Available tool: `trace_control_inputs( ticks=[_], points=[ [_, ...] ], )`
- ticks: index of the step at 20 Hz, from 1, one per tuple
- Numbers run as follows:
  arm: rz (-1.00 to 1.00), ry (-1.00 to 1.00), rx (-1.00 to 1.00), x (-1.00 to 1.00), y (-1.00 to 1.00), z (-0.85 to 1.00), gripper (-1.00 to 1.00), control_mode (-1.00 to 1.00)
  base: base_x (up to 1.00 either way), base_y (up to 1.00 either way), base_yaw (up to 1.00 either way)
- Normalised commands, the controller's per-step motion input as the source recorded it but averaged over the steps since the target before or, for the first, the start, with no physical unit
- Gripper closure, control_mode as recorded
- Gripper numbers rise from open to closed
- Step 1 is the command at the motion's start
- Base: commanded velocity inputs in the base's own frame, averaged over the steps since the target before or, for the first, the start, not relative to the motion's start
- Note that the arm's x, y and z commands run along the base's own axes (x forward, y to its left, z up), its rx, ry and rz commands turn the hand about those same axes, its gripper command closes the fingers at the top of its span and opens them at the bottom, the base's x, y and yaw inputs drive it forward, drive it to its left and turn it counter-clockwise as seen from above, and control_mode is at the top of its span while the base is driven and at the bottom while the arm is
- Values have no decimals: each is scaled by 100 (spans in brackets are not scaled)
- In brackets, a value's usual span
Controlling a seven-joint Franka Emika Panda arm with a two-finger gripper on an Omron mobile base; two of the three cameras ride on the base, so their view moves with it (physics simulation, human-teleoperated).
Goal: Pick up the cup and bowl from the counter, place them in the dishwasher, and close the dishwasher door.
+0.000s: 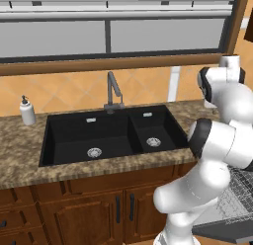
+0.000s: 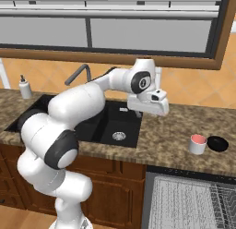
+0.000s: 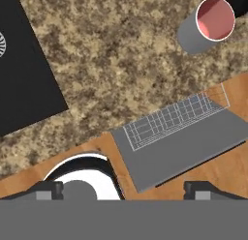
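Above the brown speckled counter [image 2: 170, 140], just right of the black double sink [image 2: 110, 126], hung the two-finger gripper [image 3: 125, 188]; its dark tips stood wide apart, gripping nothing. Off to its right, one small whitish-grey cup with a red-pink inside [image 2: 198, 144] stood upright beside one black bowl [image 2: 217, 143]. One dishwasher [image 2: 193, 202] lay open below, its dark grey door [image 3: 193, 142] down, light grey wire rack [image 3: 167, 119] showing. One white soap bottle [image 1: 27, 111] stood far left. No legible writing.
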Motion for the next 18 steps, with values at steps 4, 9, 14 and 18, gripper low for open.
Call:
trace_control_inputs(
  ticks=[4,9,14,18],
  points=[
    [-2,-8,0,4,-57,-36,-100,-100,0,0,0],
    [0,-9,0,27,-31,-32,-100,-100,0,0,0],
    [0,-9,0,28,-40,-56,-100,-100,0,0,0],
    [4,0,0,28,-53,-38,-100,-100,0,0,0]
  ],
)
